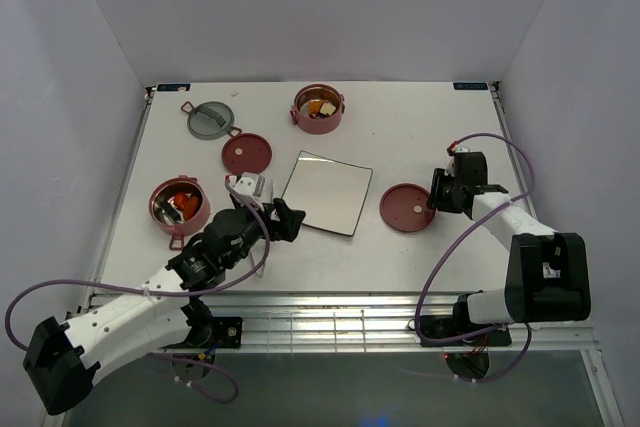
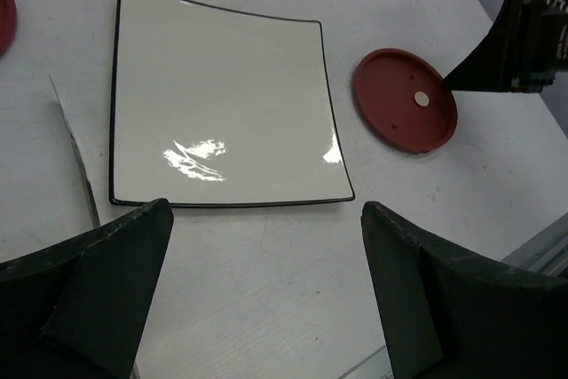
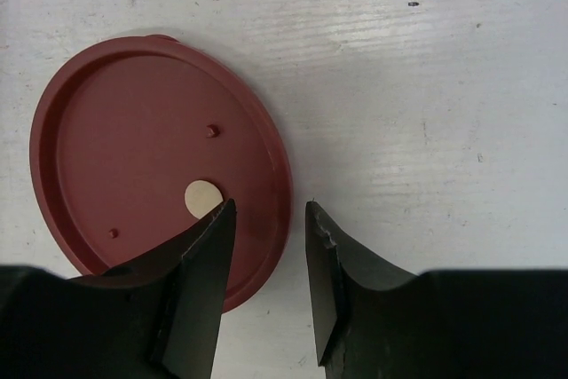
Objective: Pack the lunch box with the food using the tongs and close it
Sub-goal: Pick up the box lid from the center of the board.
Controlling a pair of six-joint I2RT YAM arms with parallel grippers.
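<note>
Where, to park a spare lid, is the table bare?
Bare: back right, between the far bowl and the right gripper; also the near strip before the square plate. Crowded: the left, with grey-green lid, red lid, near bowl, left arm.

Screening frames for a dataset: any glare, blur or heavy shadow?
Left wrist: white glare streaks on the square plate; the left claw fingers are dark and soft-edged. Right wrist: the red lid is sharp, the right claw nearly black. Top external: even light, only faint shadows.
</note>
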